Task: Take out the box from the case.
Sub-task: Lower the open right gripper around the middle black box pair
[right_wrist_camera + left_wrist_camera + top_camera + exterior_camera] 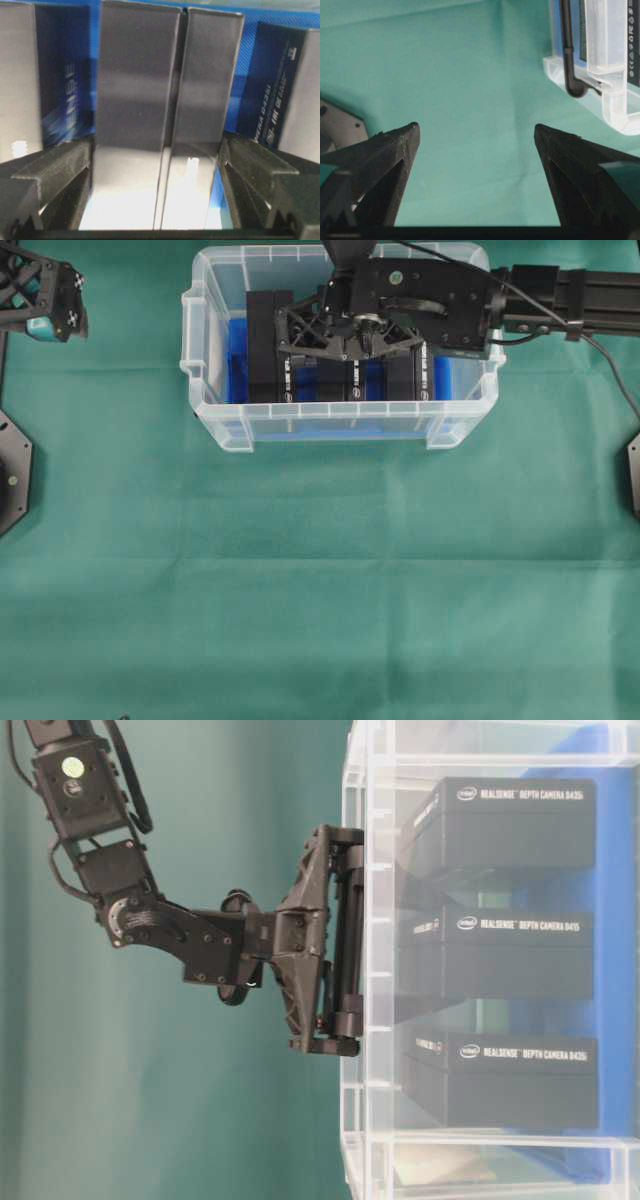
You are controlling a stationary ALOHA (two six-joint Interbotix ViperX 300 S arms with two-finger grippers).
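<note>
Boxes point(345, 370) of matte black card stand on edge inside the case point(340, 425), a rectangular tub of translucent clear plastic with moulded rim handles and rounded corners. The case sits near the far edge of the table point(320, 590), about midway along it, on a green cloth with faint fold creases. A blue liner point(237, 365) with a fine woven texture covers the case bottom.

Three boxes are distinguishable in the table-level view, each with flat rectangular faces and sharp edges. White print on their sides carries an oval Intel logo followed by "REALSENSE DEPTH CAMERA" and a model code (the uppermost appears to read D435i, the next D415; small and partly blurred). A side panel seen from the right wrist view shows blue-and-white graphics with the letters "ENSE".

The right gripper point(155, 175) reaches down into the case. Its black fingers point(55, 175), with serrated inner edges, are spread to either side of the middle box, close to its faces; contact cannot be confirmed.

The left gripper point(476, 150) hangs above bare cloth near the far left corner of the table, beside the case's left end. Its fingers point(390, 160) are spread wide with nothing between them.
</note>
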